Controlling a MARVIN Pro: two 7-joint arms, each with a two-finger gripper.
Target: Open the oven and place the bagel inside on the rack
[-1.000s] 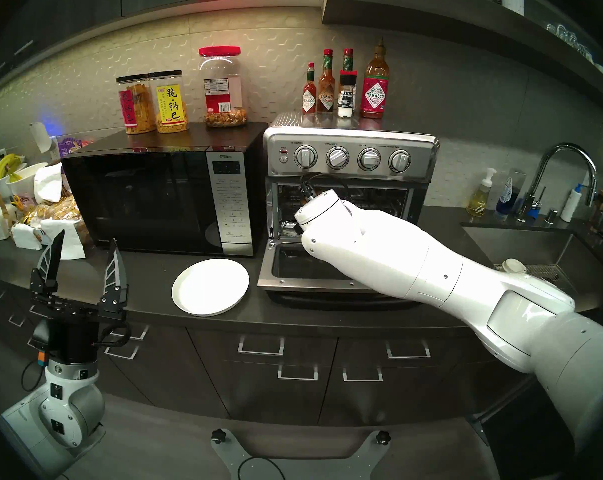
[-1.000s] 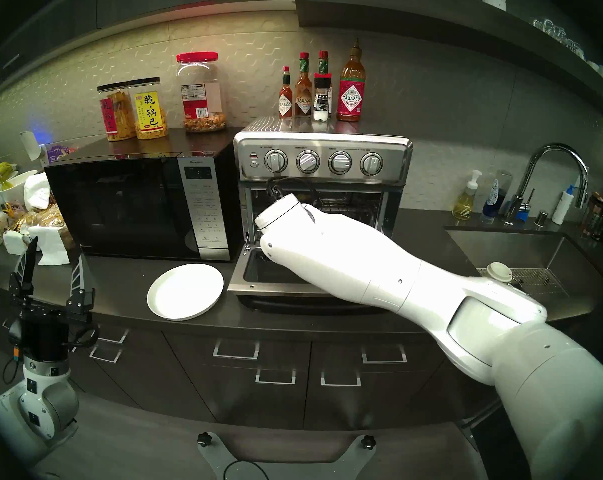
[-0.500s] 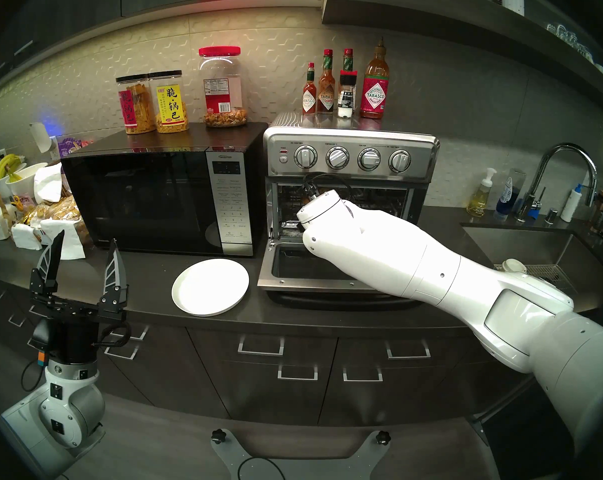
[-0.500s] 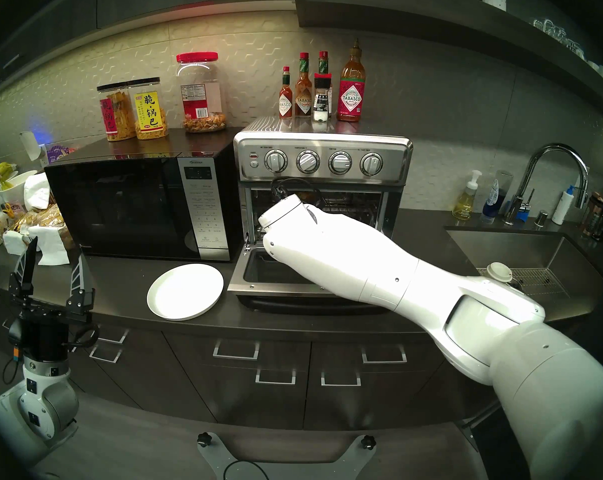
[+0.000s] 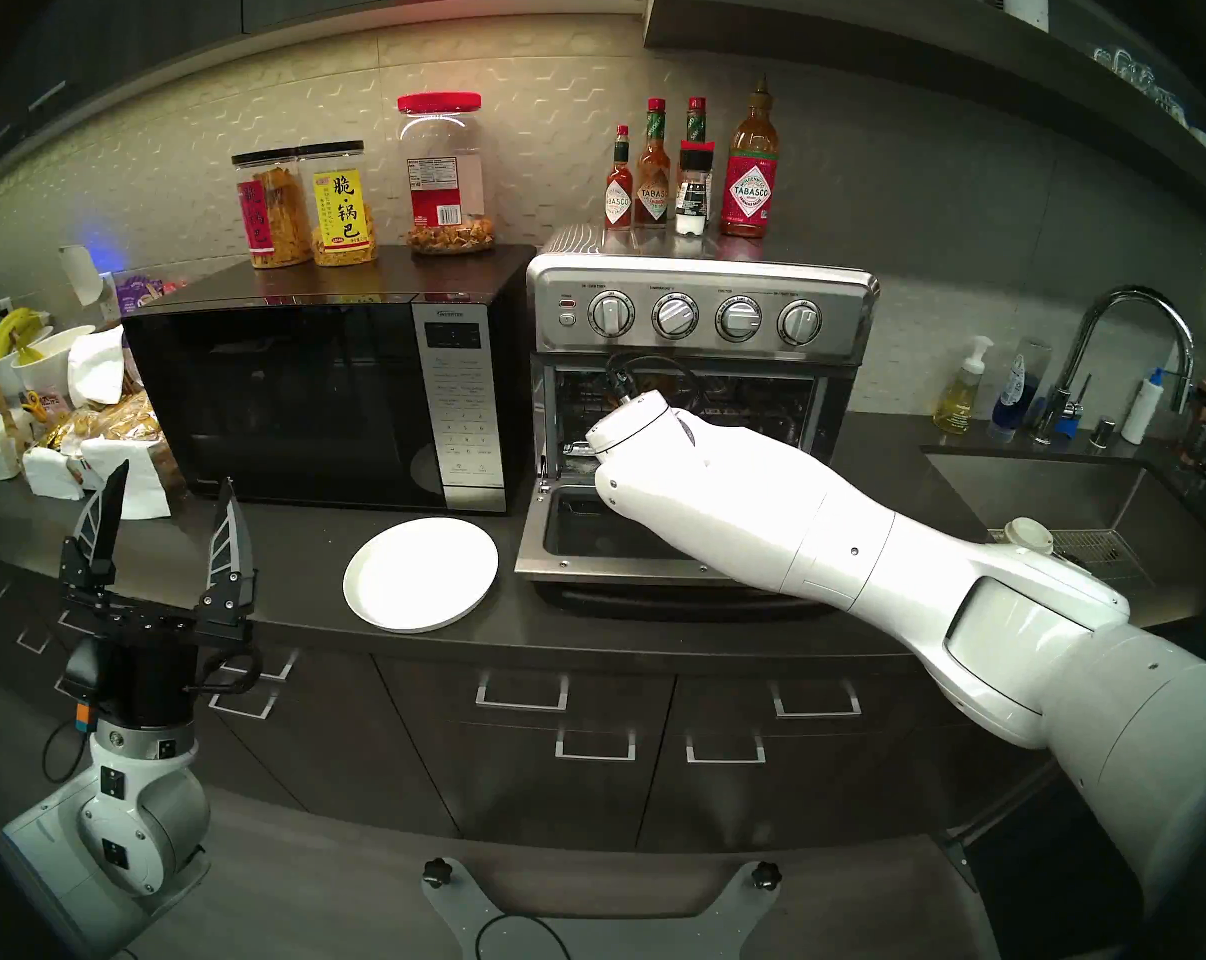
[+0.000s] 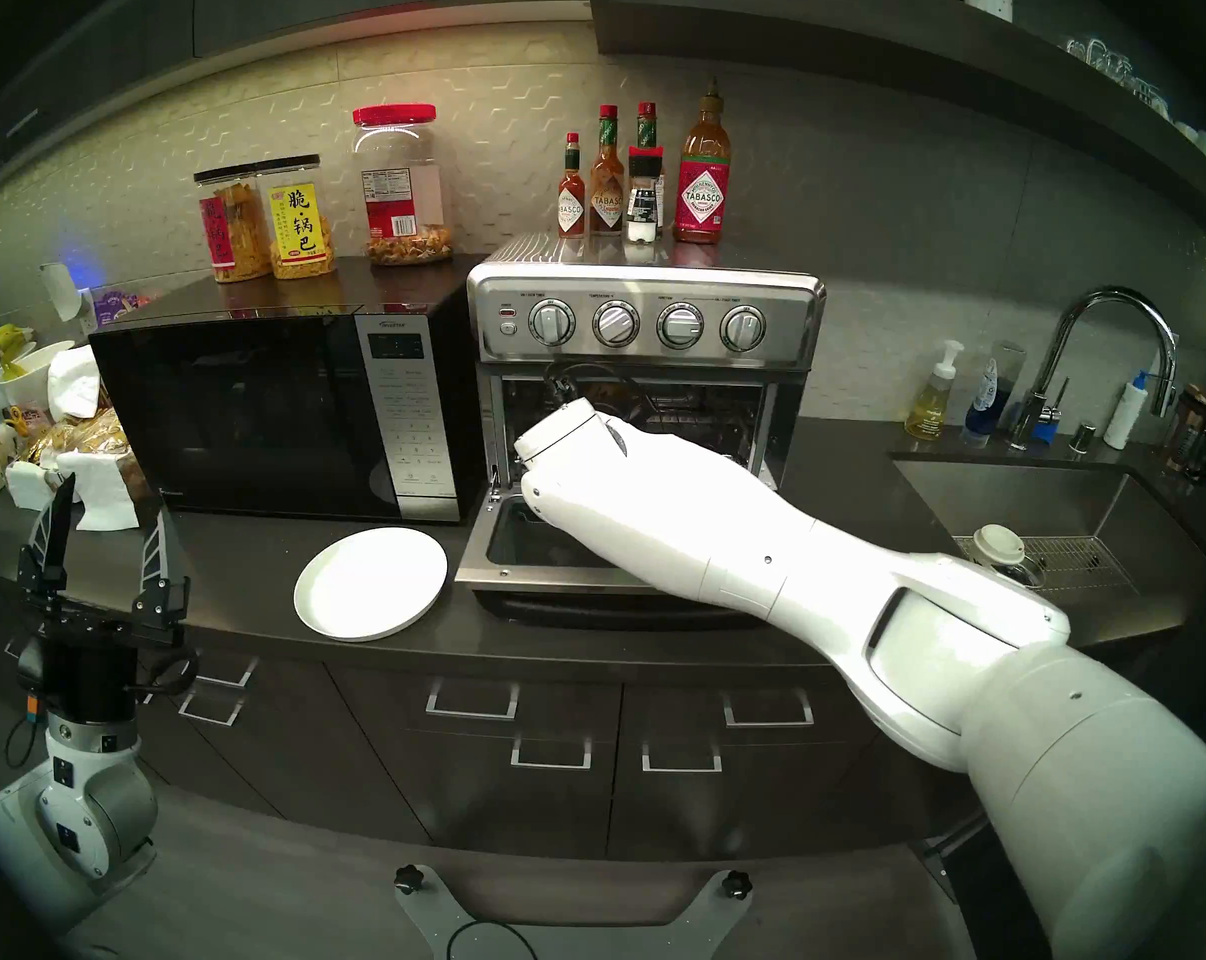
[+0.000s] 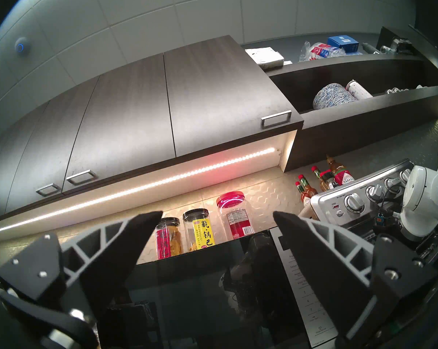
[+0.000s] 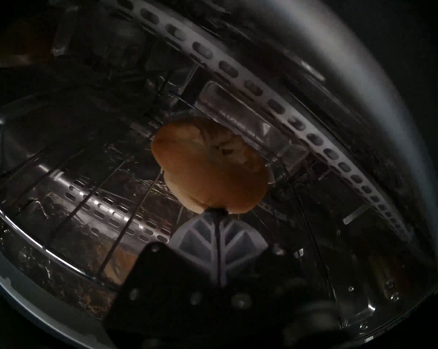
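The golden-brown sliced bagel point(image 8: 210, 164) is touched at its edge by the right tool point(image 8: 216, 211), its fingers shut together against the rim, inside the boxy stainless-steel toaster oven point(image 5: 697, 314) on the thin silver wire rack point(image 8: 127, 225). If pushed from here, the bagel could be tipped or slid along the rack, since the shut fingertips are just against its rim; the left tool point(image 5: 163, 522) is held apart over the worktop's front-left corner

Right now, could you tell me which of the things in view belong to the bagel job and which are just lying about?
Part of the job:
- oven, door down
- bagel, on the rack, touched by the shut right gripper
- rack

Just lying about:
- white plate
- microwave
- snack jars
- sauce bottles
- left gripper, open and idle
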